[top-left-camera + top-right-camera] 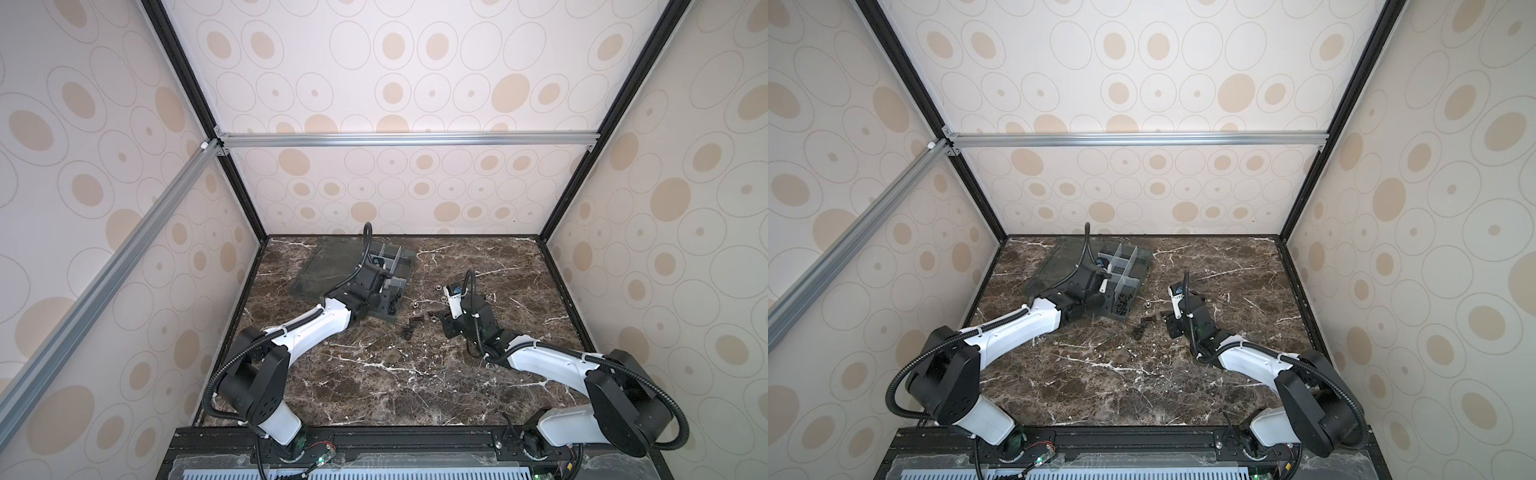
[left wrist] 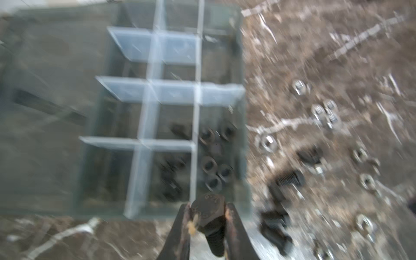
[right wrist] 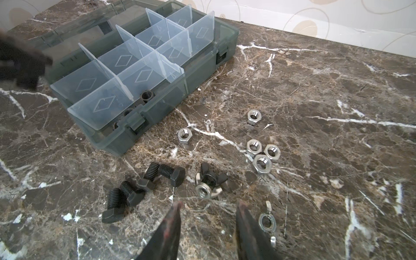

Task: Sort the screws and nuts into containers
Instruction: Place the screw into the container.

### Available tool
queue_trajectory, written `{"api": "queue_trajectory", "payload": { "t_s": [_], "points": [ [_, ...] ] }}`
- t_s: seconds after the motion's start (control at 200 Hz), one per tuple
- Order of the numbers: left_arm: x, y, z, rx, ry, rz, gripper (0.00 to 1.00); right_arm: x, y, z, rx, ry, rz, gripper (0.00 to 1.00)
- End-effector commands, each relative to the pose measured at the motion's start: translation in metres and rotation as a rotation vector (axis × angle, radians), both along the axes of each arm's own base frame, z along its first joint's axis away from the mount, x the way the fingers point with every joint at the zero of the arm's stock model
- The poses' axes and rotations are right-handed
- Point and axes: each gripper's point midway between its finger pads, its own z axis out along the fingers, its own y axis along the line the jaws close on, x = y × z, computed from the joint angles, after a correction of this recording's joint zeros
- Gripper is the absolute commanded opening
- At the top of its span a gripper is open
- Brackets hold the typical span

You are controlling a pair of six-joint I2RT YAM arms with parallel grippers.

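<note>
Nearest the left wrist camera, the left gripper point(image 2: 208, 205) is clamped on a black screw point(image 2: 209, 216), its hex head pinched between the fingers point(image 2: 233, 220) and its shank pointing back at the lens. In both top views the wrist hides this grip. Past it, blurred, the box point(image 2: 245, 157) holds black nuts point(image 2: 213, 166) in one of its cells, the corner one next to the loose parts. The dark pieces in the neighbouring cell are too smeared to name. The right wrist view is sharp. The right gripper point(image 3: 209, 203) has its fingers apart with nothing between them, over the bare table point(image 3: 315, 112). Just beyond lie four black screws point(image 3: 139, 186) bunched together and a black wing nut point(image 3: 211, 174) sitting on a silver wing nut. Farther on lie silver nuts point(image 3: 262, 153), three of them touching and two alone. Beyond those stands the box, black nuts showing in its near corner cell, with frosted dividers marking the cells point(image 3: 126, 60) and the lid point(image 3: 74, 33) lying open behind. In both top views all this hardware shrinks to specks between the arms. There the left arm point(image 1: 316, 324) reaches from its near base forward and inward, its wrist over the box's near end and tipped down. The right arm point(image 1: 540, 357) stretches low toward the middle, its wrist bent down over the loose parts, well apart from the box.
</note>
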Motion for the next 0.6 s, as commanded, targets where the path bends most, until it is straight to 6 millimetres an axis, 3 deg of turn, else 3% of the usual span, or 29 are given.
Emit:
{"api": "queue_trajectory", "payload": {
  "t_s": [0.0,0.155,0.44,0.49,0.535,0.595],
  "points": [
    [0.028,0.009,0.011,0.063,-0.041,-0.046,0.04,0.006,0.012,0.012,0.030,-0.027,0.028,0.42],
    [0.058,0.014,0.002,0.123,-0.045,-0.045,0.04,0.008,0.016,0.014,0.035,-0.023,0.039,0.42],
    [0.093,-0.002,-0.016,0.144,-0.078,-0.074,0.06,0.007,0.019,0.016,0.061,-0.024,0.045,0.43],
    [0.096,-0.005,-0.020,0.141,-0.077,-0.083,0.11,0.006,0.018,0.016,0.061,-0.025,0.042,0.42],
    [0.098,-0.007,-0.024,0.138,-0.068,-0.091,0.25,0.006,0.018,0.017,0.063,-0.030,0.040,0.42],
    [0.098,-0.007,-0.024,0.134,-0.067,-0.086,0.27,0.005,0.017,0.017,0.064,-0.033,0.040,0.42]
  ]
}}
